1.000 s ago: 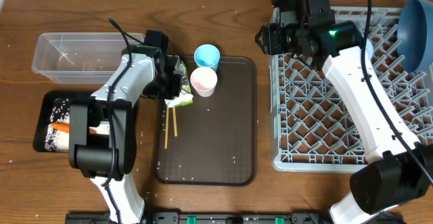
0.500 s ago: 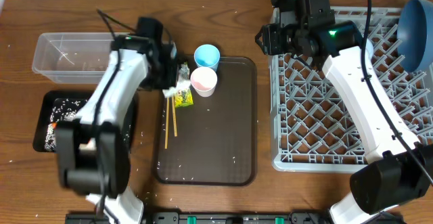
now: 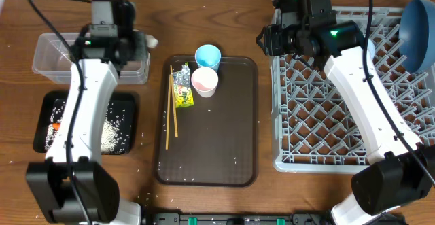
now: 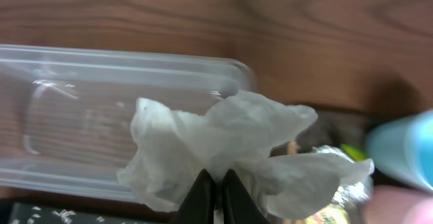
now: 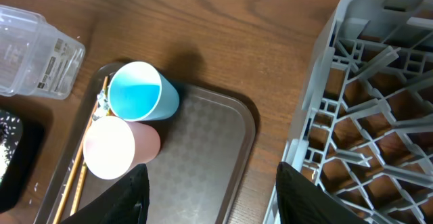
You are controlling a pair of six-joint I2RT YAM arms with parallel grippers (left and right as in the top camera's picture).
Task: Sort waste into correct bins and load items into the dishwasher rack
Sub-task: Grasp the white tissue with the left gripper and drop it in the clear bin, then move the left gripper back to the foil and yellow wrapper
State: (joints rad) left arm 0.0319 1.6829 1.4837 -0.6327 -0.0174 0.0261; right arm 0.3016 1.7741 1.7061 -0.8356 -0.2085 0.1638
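Brown wood table point(image 3: 20, 177) w/ stray rice grains scattered across it; no room visible beyond the tabletop. At the left sit the clear tub point(image 3: 47, 55) and, nearer the robot, the black tray point(image 3: 41, 116) w/ rice point(image 3: 109, 133) and a bit of carrot point(image 3: 58, 125) in it. In the middle, the brown tray point(image 3: 224, 130) carries the blue cup point(image 3: 208, 55), pink cup point(image 3: 204, 81), wrapper point(image 3: 182, 92) and chopsticks point(image 3: 170, 116). The rack point(image 3: 326, 116) is at the right, w/ the dark bowl point(image 3: 418, 24) at its far right corner. L gripper point(image 4: 215, 190) has its fingers pressed together on the napkin point(image 4: 223, 136), pinching its lower middle. The rest of the napkin bunches out past the tips to both sides, over the tub's right end. R gripper point(image 5: 213, 183) hangs over the rack's far left corner, fingers apart w/ nothing btwn them; the cups are well off to its side.
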